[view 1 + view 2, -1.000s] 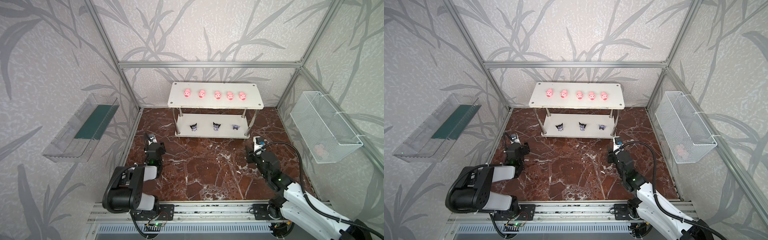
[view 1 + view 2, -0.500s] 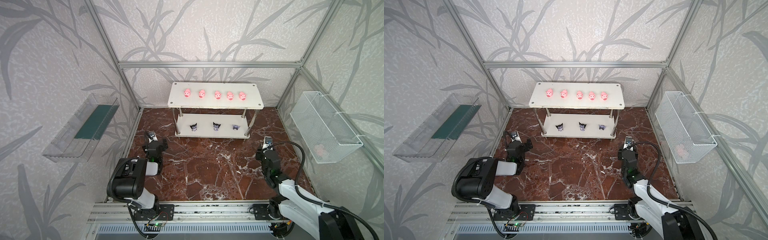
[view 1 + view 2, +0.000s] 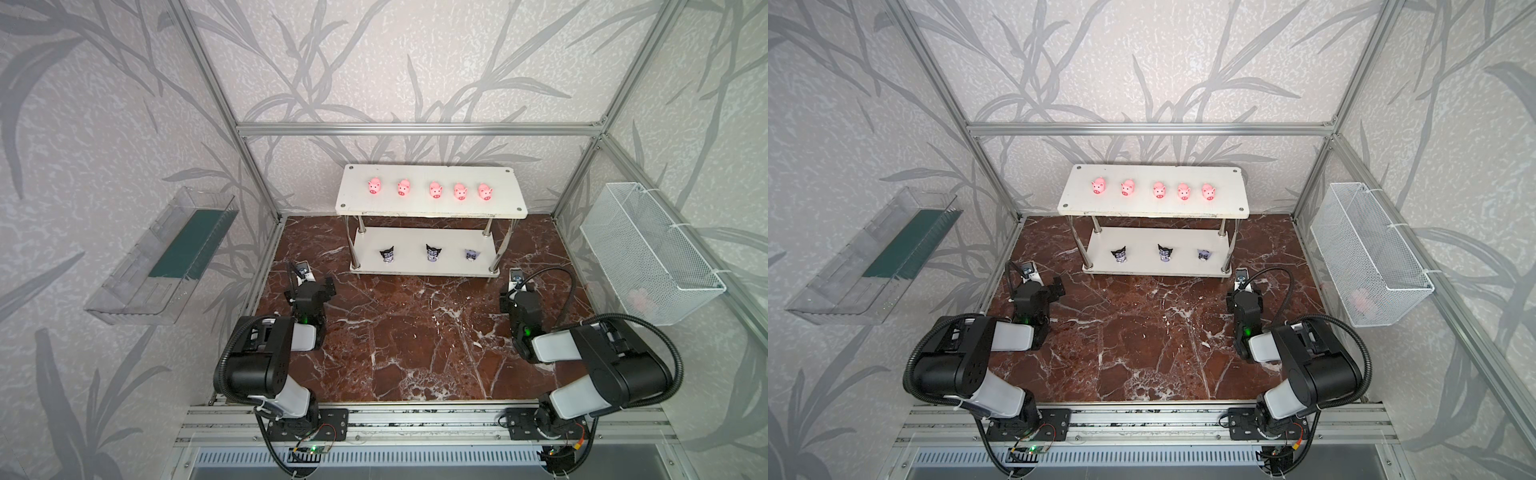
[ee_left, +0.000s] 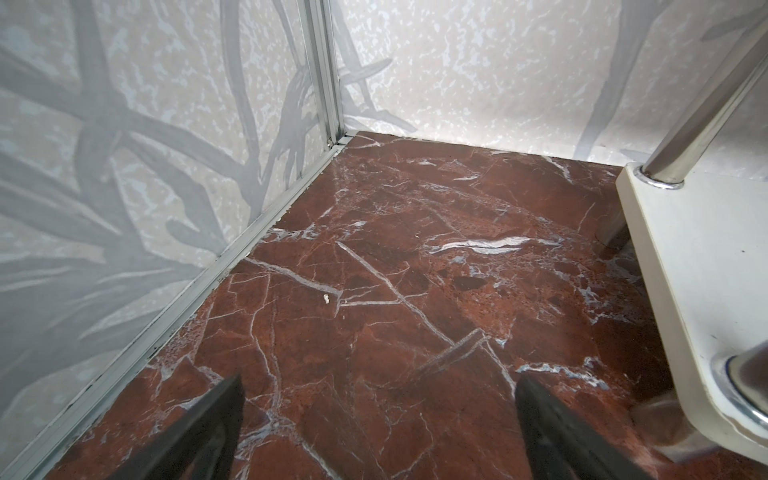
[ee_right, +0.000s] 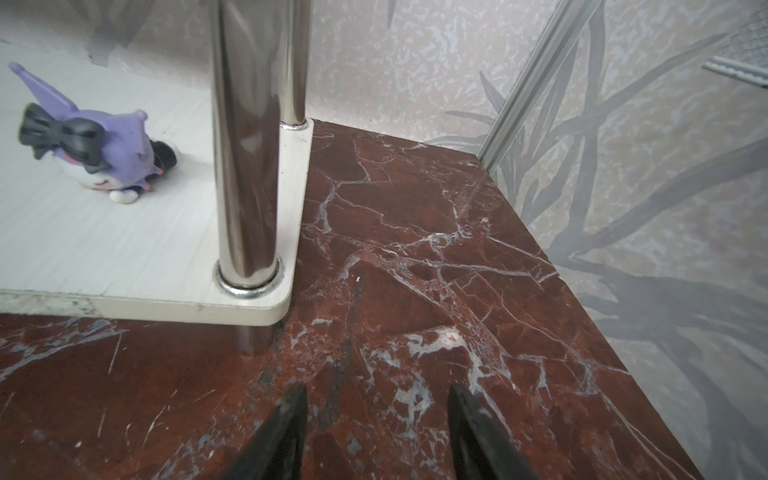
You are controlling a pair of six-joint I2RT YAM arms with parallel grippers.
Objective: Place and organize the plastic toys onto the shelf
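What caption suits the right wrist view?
Purple horned figurine on the lower shelf board; empty open fingers above the marble floor.

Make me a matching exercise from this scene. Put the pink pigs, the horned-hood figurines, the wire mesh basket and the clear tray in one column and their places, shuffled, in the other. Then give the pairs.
Things:
1. pink pigs
2. horned-hood figurines
3. wire mesh basket
4. clear tray

Places:
A. on the wall at the left of both top views
B. lower board of the shelf
C. on the wall at the right of both top views
D. top board of the shelf

Pairs: 1-D, 2-B, 3-C, 4-A.
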